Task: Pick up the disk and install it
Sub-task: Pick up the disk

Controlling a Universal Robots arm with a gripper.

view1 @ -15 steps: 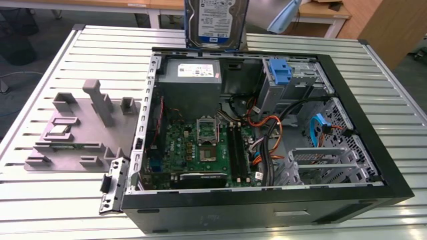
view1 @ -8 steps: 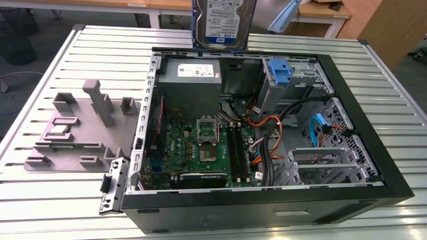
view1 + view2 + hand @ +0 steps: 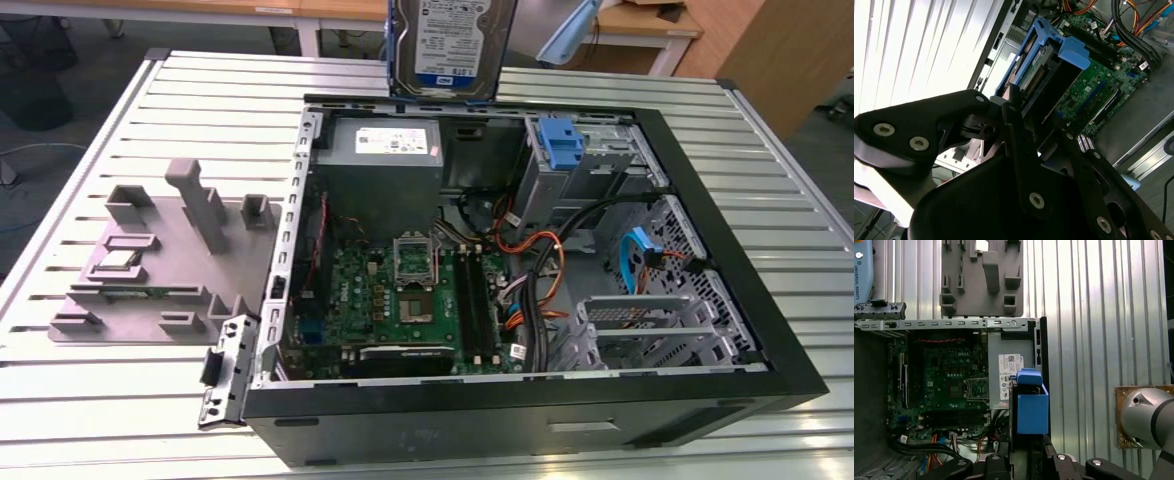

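ribbed table, one open case, one disk in the air

slatted metal table [image 3: 107, 130] carries two things: one open computer case [image 3: 534, 410] lying on its side, and one grey moulded fixture [image 3: 147, 270] at the exterior view's left, just beside the case. one disk [image 3: 445, 45] hangs upright above the far wall of the case, clear of the table, its blue-and-white label facing the exterior camera and its blue frame round the edges. one gripper [image 3: 1024, 107] holds it: in the second wrist view the black fingers [image 3: 1019, 145] are closed narrow against the disk's end. in the first wrist view the disk shows edge-on over the case wall. inside the case lie one green motherboard [image 3: 400, 300], one grey box with a white sticker [image 3: 380, 150] directly under the disk, and one bare blue bracket [image 3: 566, 148] in the bay toward the exterior view's right.
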